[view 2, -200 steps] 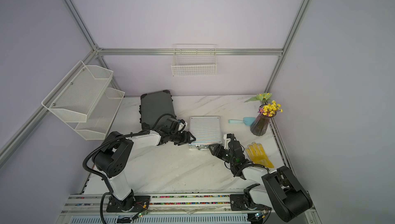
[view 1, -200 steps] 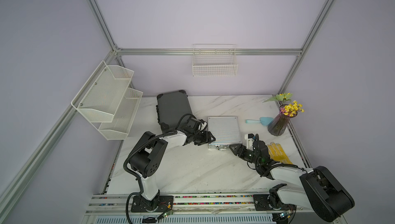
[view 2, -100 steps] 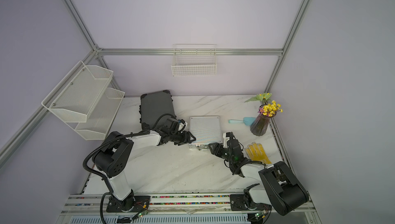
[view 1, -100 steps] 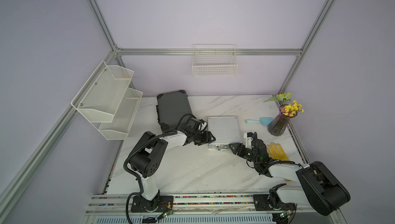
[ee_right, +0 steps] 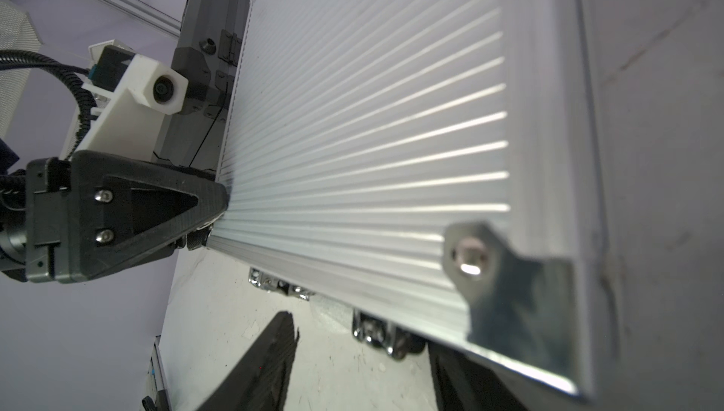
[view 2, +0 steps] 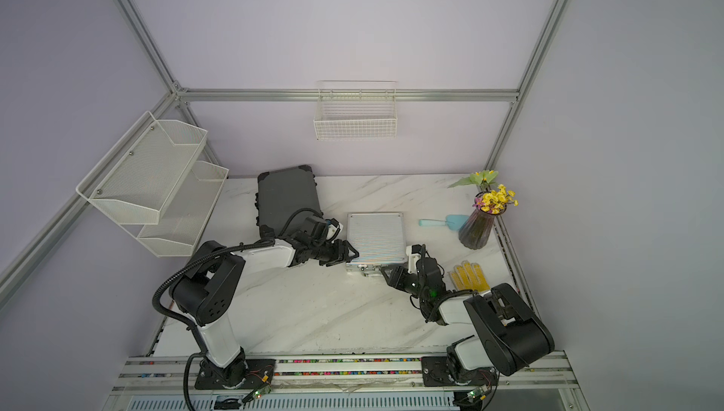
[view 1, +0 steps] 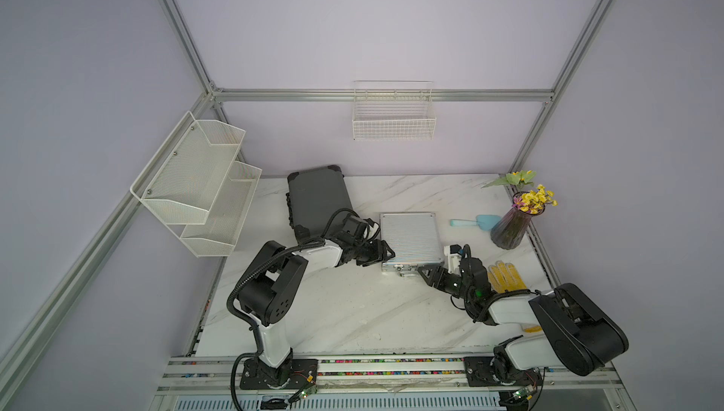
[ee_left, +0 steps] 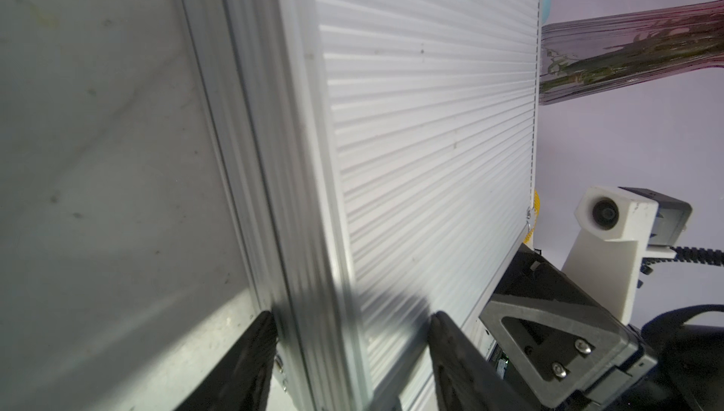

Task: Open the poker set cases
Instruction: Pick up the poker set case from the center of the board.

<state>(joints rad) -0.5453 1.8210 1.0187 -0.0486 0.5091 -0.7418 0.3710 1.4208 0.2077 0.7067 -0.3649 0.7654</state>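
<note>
The ribbed silver case [view 1: 410, 237] [view 2: 376, 237] lies shut at mid-table. The larger dark grey case [view 1: 318, 199] [view 2: 288, 199] lies shut behind it to the left. My left gripper [view 1: 383, 253] [view 2: 350, 253] [ee_left: 348, 319] is part open around the silver case's [ee_left: 423, 123] front left corner, one finger on the lid and one against the side wall. My right gripper [view 1: 425, 272] [view 2: 388, 272] [ee_right: 364, 373] stands open low on the table at the silver case's [ee_right: 372, 123] front right, with a chrome latch [ee_right: 372, 334] just ahead between its fingers.
A purple vase of yellow flowers [view 1: 511, 227] stands at the right edge with a light blue scoop [view 1: 476, 221] beside it. A yellow glove [view 1: 505, 276] lies next to my right arm. A wire basket [view 1: 393, 115] and a mesh shelf [view 1: 200, 185] hang on the walls.
My right gripper has crept left toward the silver case's front edge and its jaws have narrowed somewhat. The left arm and both cases have not moved.
</note>
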